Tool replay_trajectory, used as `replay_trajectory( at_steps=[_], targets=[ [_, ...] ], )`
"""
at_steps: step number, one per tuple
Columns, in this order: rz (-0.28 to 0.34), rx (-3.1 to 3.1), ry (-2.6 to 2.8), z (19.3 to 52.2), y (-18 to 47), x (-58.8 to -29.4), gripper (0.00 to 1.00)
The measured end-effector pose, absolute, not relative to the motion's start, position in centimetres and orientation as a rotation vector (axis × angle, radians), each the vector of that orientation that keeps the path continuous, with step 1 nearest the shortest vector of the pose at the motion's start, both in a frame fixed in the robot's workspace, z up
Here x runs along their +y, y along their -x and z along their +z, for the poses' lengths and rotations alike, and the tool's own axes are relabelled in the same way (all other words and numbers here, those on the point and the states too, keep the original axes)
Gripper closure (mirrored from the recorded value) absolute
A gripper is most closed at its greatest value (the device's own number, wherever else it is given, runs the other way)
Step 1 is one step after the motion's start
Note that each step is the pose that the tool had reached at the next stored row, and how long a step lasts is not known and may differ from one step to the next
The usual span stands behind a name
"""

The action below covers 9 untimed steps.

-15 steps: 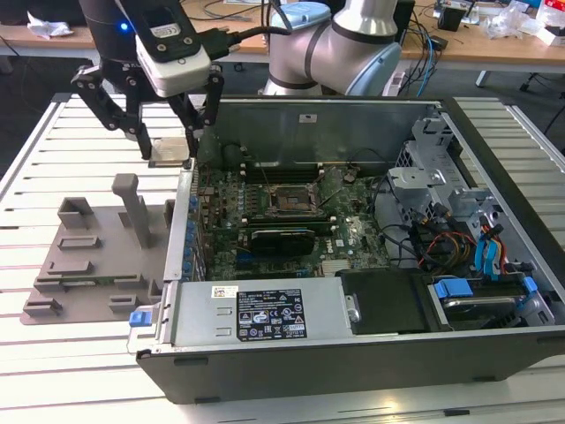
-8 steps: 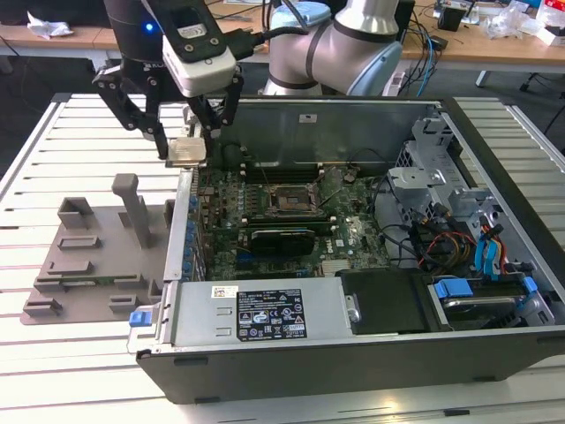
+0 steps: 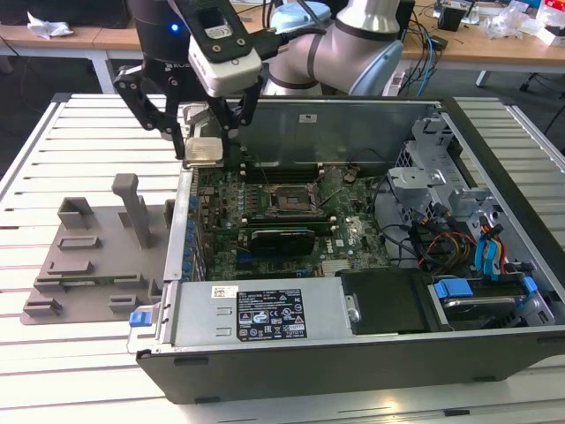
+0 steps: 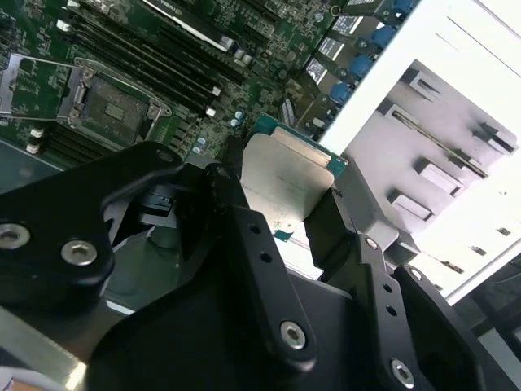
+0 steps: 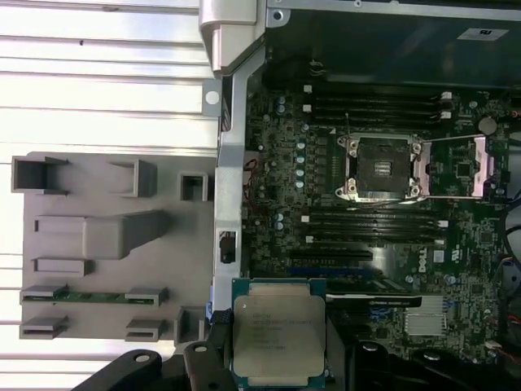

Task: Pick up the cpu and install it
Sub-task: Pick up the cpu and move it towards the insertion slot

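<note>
1. The claw gripped the cpu, its fingers narrowed onto opposite edges.
2. The cpu sat level between them, over the case wall; the open socket lay well apart.

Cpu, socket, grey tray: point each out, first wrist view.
cpu point(image 5: 279, 334), first wrist view, middle of its metal top.
socket point(image 5: 381, 167), first wrist view, dark centre inside its frame.
grey tray point(image 5: 85, 186), first wrist view, bare flat base.

Silver, pale-blue-jointed arm; black fingers with silver screws.
</note>
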<state>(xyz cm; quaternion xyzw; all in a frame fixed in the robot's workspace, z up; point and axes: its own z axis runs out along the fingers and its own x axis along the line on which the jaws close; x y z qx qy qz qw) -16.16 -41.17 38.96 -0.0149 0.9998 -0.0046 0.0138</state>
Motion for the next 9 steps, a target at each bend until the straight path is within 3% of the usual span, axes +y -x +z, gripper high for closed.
replay_trajectory(
  at_steps=[9],
  targets=[
    [-0.014, 3.114, 0.046, 39.0, 14.5, -41.2, 0.45]
  ],
)
